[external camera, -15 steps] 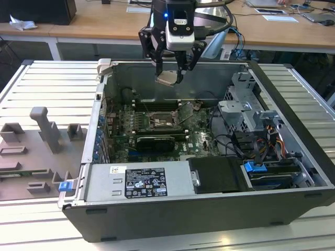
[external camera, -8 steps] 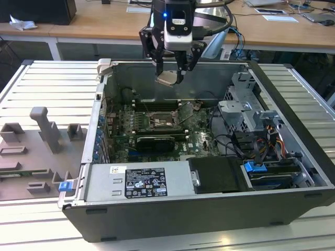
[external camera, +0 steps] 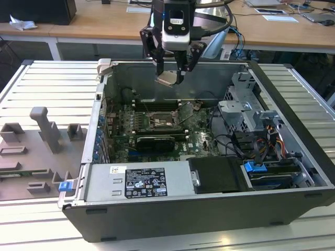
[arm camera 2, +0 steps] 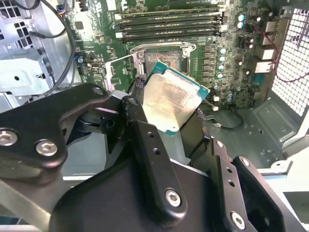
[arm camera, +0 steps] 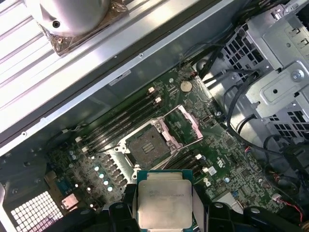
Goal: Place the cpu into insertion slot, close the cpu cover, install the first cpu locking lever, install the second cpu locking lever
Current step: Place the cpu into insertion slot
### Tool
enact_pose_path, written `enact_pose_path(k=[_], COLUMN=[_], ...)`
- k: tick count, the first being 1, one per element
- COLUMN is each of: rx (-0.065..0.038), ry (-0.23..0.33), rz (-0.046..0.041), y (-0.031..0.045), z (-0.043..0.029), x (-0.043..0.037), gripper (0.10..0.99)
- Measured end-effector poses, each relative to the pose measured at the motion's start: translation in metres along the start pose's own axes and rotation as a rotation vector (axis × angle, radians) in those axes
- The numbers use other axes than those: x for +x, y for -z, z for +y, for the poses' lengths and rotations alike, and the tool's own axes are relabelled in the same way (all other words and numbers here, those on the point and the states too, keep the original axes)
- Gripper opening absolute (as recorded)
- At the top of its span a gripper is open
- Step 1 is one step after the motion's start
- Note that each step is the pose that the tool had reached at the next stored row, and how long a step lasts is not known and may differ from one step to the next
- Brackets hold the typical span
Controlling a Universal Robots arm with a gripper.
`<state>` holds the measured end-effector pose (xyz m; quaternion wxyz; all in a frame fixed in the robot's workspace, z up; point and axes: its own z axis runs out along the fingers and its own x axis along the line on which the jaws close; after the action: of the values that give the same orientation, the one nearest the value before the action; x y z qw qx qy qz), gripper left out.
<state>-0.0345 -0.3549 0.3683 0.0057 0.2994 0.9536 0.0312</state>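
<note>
Exterior view, from its left: a grey fixture plate (external camera: pixel 36 151) lies on the slatted worktop (external camera: pixel 47 89) at nine o'clock from the open computer case (external camera: pixel 172 219). Above the case's middle hangs the gripper (external camera: pixel 170 77), its jaws pinching the cpu (external camera: pixel 167 80) by two opposite edges, the chip tilted and clear of the board. The insertion slot (external camera: pixel 161 121) sits unfilled on the green motherboard (external camera: pixel 201 138), at six o'clock from the cpu and well apart from it. The cpu cover (external camera: pixel 189 110) stands swung up at two o'clock from the slot. A silver drive cage (external camera: pixel 246 107) occupies the case at three o'clock.
</note>
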Motion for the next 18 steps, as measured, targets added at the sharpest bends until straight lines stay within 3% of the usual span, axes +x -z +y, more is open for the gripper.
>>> enact_pose_path(k=[18], rx=[0.009], ry=[-0.156], rz=[-0.017], y=[-0.0003], z=[0.0001], x=[0.0001], gripper=[0.545])
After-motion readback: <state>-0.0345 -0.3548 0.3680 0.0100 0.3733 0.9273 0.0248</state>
